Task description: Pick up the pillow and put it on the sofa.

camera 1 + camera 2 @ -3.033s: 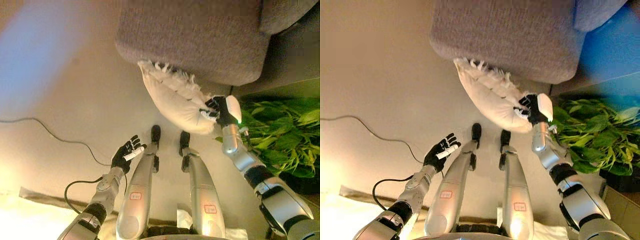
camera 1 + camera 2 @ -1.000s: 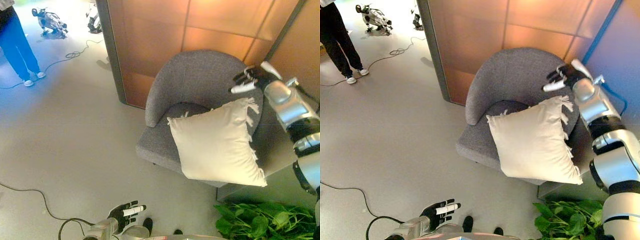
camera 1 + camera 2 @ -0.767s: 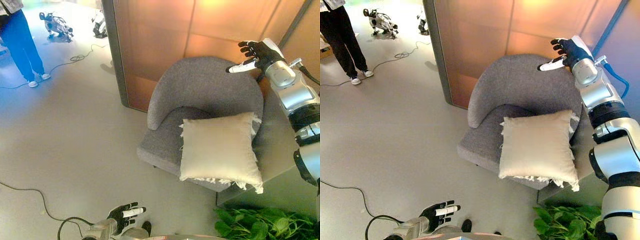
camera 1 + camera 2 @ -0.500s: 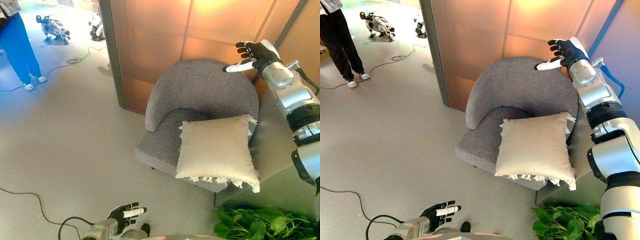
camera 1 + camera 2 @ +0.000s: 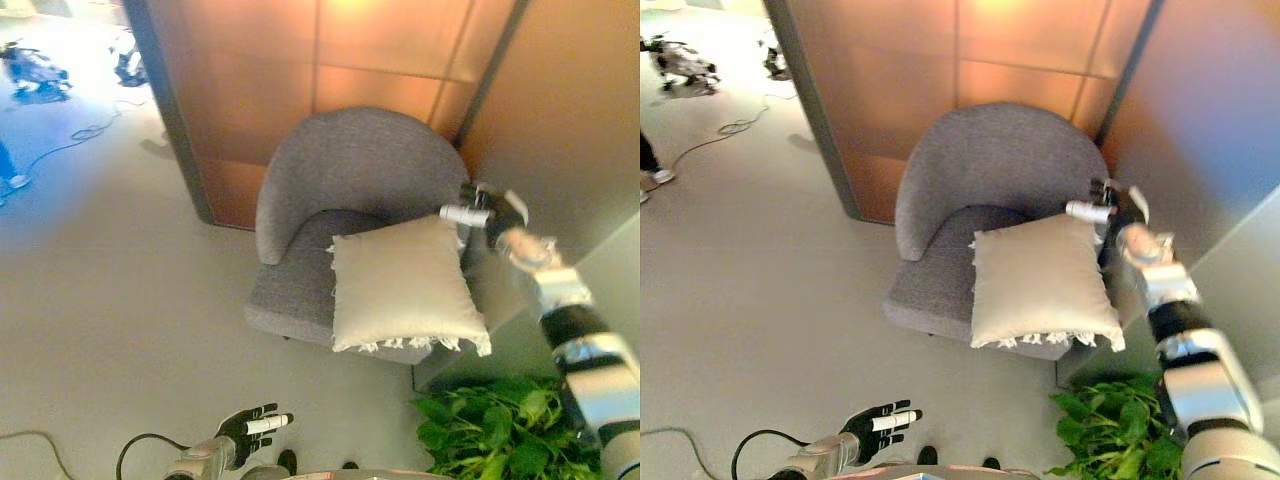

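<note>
A cream fringed pillow (image 5: 403, 285) lies on the seat of the grey armchair (image 5: 352, 172), leaning against its right side and overhanging the front edge. My right hand (image 5: 479, 211) hovers just past the pillow's upper right corner, fingers straight and open, holding nothing. My left hand (image 5: 251, 429) shows low at the bottom of the view, above the floor, open and idle, far from the chair.
Orange-brown wall panels (image 5: 300, 60) stand behind the armchair. A green leafy plant (image 5: 500, 430) sits at the lower right, below the chair. A grey ledge (image 5: 620, 290) runs along the right. A cable (image 5: 70, 135) lies on the floor at the far left.
My right hand has let go of the pillow, rose above the chair back, and has now dropped beside the pillow's upper right corner. The pillow settled flat on the seat. The camera shifted right.
</note>
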### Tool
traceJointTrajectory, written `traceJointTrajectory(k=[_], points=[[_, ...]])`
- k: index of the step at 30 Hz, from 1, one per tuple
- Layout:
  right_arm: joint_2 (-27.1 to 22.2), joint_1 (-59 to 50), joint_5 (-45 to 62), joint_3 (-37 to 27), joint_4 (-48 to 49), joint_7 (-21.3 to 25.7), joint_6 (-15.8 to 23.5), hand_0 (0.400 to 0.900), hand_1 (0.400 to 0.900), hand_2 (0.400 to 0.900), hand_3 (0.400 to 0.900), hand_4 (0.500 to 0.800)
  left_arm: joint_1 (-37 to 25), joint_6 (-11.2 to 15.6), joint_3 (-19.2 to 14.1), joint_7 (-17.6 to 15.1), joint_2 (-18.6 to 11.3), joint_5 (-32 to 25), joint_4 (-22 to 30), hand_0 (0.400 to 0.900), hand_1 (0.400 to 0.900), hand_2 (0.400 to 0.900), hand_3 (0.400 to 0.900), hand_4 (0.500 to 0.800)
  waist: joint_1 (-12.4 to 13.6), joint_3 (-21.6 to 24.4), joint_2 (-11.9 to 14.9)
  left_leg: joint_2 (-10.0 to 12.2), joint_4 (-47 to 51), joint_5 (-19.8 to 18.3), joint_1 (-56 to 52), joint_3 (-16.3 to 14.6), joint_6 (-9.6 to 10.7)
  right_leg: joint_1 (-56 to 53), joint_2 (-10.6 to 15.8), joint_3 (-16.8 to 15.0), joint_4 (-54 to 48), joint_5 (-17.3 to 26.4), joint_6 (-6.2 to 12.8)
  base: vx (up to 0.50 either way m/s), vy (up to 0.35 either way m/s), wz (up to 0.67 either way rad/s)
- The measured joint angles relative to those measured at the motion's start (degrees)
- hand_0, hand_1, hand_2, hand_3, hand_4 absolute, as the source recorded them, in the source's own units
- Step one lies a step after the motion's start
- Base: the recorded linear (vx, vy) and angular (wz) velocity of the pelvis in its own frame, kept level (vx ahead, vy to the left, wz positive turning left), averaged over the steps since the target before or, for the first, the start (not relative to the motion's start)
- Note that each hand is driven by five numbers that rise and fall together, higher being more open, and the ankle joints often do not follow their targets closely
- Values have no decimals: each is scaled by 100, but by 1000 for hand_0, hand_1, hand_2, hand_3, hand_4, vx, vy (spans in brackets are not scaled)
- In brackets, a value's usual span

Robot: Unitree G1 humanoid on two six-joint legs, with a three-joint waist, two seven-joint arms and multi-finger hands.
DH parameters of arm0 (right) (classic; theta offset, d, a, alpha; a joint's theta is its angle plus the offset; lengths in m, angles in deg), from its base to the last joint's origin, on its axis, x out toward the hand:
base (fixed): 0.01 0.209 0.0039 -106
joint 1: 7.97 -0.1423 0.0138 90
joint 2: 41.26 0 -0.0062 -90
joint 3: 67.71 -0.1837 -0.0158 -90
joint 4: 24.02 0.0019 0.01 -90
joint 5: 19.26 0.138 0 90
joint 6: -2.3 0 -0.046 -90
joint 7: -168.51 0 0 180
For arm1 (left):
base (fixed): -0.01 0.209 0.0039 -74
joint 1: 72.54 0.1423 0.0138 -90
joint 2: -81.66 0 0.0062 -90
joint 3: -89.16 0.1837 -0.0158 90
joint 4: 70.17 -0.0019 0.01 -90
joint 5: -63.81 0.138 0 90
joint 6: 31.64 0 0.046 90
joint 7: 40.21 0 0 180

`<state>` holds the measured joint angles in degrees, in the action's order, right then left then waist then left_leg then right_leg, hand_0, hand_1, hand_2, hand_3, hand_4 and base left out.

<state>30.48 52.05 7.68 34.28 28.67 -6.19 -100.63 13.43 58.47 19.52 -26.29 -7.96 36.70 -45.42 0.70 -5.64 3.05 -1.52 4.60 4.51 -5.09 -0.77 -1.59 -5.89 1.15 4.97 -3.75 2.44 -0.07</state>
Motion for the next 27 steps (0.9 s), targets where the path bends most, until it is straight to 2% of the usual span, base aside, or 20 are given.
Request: traceJointTrajectory(k=[1,3,5,6,9,13,16,21,27], points=[[316,415,60,-224,46,91,118,900,900,900,900,800,23,12,-86,-25,13,-18,-2,900,900,900,900,800,-47,1,0,18,1,-8,-15,-78,-1,-7,-13,-36,0,5,-7,-27,8,-18],[557,1034,283,-214,16,76,128,900,900,900,900,800,13,27,-208,-82,88,-25,-5,900,900,900,900,800,-79,2,-36,49,3,-37,-27,-175,11,15,-40,-167,-35,34,-3,-17,7,-12],[906,1620,459,-227,-223,56,278,900,900,900,900,800,44,169,-219,-96,127,-33,-5,900,900,900,900,800,-147,-3,-47,79,6,-57,-57,-233,34,-4,-56,-170,-63,51,-22,-1,9,-10],[1038,1781,537,-208,-343,36,277,900,900,900,900,800,55,188,-228,-96,147,-34,-9,900,900,900,900,800,-211,-14,-66,87,8,-60,-58,-239,40,-6,-61,-163,-76,61,-30,-1,11,-8],[1463,2321,717,-216,-899,-31,688,900,900,900,900,800,131,291,-275,-97,256,-35,-10,900,900,900,900,800,-209,-7,-132,126,7,-87,-95,-307,77,-30,-81,-165,-113,80,-38,0,8,-6],[1881,2572,945,-205,-1740,-201,964,900,900,900,900,800,251,394,-347,-93,333,-76,-44,900,900,900,900,800,-201,-9,-174,151,5,-98,-129,-318,96,-54,-107,-176,-115,77,-47,2,4,-2],[2056,2588,1038,-207,-2345,-321,1117,900,900,900,900,800,258,454,-362,-88,341,-77,-213,900,900,900,900,800,-188,11,-212,150,6,-108,-144,-319,101,-36,-103,-176,-112,72,-53,1,3,1],[2201,2614,1067,-337,-3319,-566,1131,900,900,900,900,800,286,569,-385,-80,336,-77,-394,900,900,900,900,800,-137,56,-269,147,6,-129,-167,-299,108,-65,-100,-157,-112,59,-70,35,-4,5],[2210,2734,1064,-337,-3406,-692,1134,900,900,900,900,800,311,581,-484,-37,333,-76,-472,900,900,900,900,800,-153,124,-322,148,5,-127,-201,-288,101,-103,-104,-150,-114,53,-79,33,-5,-2]])
